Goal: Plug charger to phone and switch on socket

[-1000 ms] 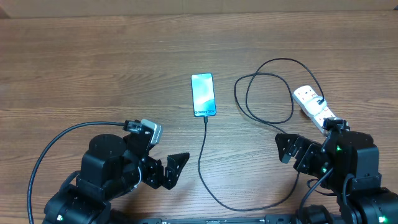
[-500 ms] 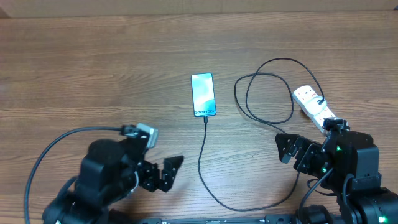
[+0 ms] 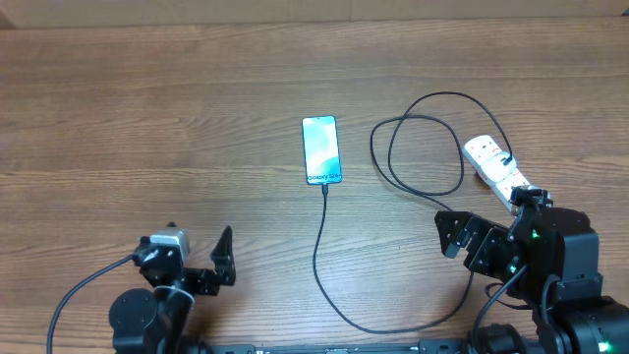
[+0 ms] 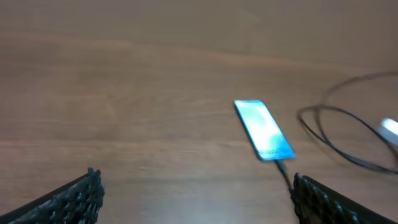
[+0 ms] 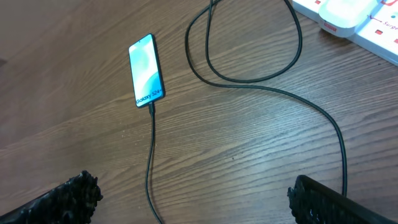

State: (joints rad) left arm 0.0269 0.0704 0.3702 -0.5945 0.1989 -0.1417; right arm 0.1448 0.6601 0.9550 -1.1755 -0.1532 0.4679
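well ahead of the left tool (image 4: 198, 200), the phone (image 4: 264, 129), untouched

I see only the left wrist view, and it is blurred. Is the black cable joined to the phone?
Observer: Right wrist view is sharp: the charger connector meets the phone at its text end; it looks plugged in.
Operator: And its other end?
Observer: Its white plug sits on the socket.
Operator: Where is the right claw?
Observer: The right claw is open and empty, not touching the socket.
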